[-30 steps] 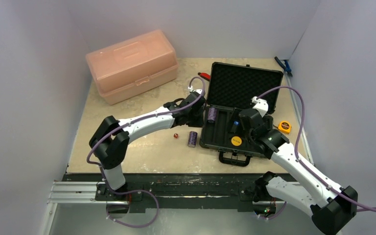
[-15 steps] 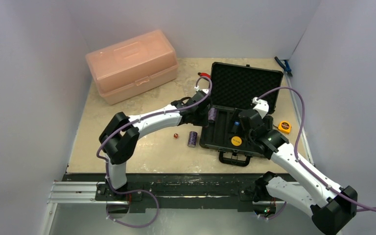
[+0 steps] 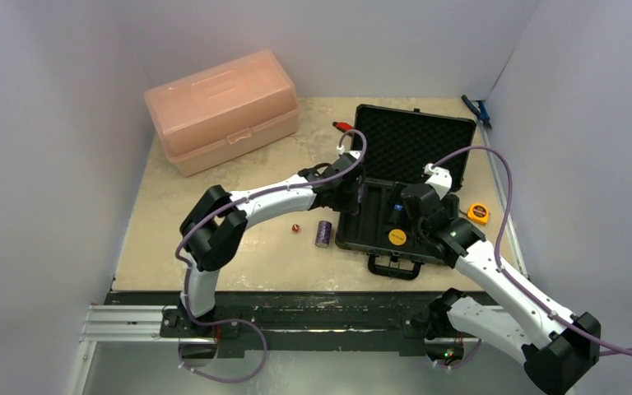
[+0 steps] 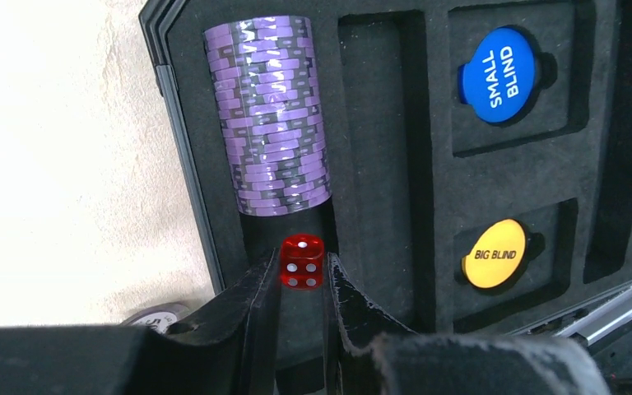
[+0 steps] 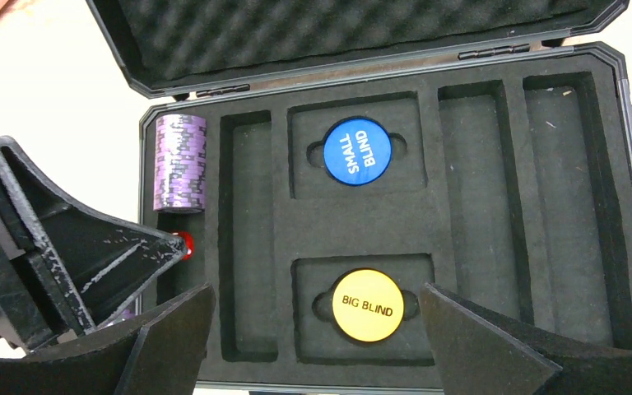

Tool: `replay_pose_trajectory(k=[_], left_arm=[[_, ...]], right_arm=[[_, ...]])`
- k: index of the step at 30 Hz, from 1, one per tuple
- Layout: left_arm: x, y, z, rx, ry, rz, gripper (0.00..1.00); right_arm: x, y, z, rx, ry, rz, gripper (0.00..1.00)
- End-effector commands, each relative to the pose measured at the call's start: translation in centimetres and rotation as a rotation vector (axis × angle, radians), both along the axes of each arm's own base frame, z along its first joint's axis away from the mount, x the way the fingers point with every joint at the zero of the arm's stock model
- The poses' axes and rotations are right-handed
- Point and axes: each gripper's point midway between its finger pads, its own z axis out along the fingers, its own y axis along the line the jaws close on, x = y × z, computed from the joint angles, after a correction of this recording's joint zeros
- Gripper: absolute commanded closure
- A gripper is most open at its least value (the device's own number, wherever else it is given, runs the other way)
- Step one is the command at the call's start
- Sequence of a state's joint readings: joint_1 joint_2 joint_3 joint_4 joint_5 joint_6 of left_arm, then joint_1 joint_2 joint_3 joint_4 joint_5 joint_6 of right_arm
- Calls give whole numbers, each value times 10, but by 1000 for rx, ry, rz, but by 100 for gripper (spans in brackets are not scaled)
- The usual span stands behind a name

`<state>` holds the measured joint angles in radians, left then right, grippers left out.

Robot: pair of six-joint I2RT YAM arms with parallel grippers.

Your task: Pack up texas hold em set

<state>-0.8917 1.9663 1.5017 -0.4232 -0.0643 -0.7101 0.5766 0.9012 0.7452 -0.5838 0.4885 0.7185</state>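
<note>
From above, the open briefcase [image 3: 411, 144] sits centre-right on the table [image 3: 214, 197], a loose chip stack [image 3: 323, 233] and spare die [image 3: 295, 228] just left of it. Left wrist: the left end effector [image 4: 302, 269] pinches a red die [image 4: 301, 260], lower centre. Right wrist: the right end effector [image 5: 314, 296] gapes, released, over the orange disc [image 5: 368, 305].

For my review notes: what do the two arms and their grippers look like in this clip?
The left arm and right arm have white link shells with bulky black joints. A thin purple cable loops along each. The left gripper and right gripper have black, wedge-shaped fingers; the left's look scuffed whitish.
</note>
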Motion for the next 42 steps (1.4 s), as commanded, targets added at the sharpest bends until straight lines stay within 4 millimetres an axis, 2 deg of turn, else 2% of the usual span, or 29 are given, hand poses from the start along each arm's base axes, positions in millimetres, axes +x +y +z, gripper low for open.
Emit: replay_pose_trajectory(k=[1,10,18,21,28,35,42], left_arm=[[7,-17,13,-38,-51,-37,100],[8,-27,5,-29,-48,-41,100],[13,-28,2,-18,-60,-12,100],[14,-29,1,-19,-63,-9,94],[14,-27,3,-16,-73,-7,69],[12,-27,5,-23,-80,-11,60],[6,-20,25,-56,-111,-15,52]], right_arm=[[1,-7,-1,-14,-8,-37,1],[1,-7,-2,-14,-7,-35,1],[1,-6,-3,-13,-5,-34,1],[1,-6,-4,-14,-3,-31,1],[1,-6,-5,-17,0,-31,1],[2,-6,-5,-17,-2,-32,1],[2,-7,-5,-22,-2,-34,1]])
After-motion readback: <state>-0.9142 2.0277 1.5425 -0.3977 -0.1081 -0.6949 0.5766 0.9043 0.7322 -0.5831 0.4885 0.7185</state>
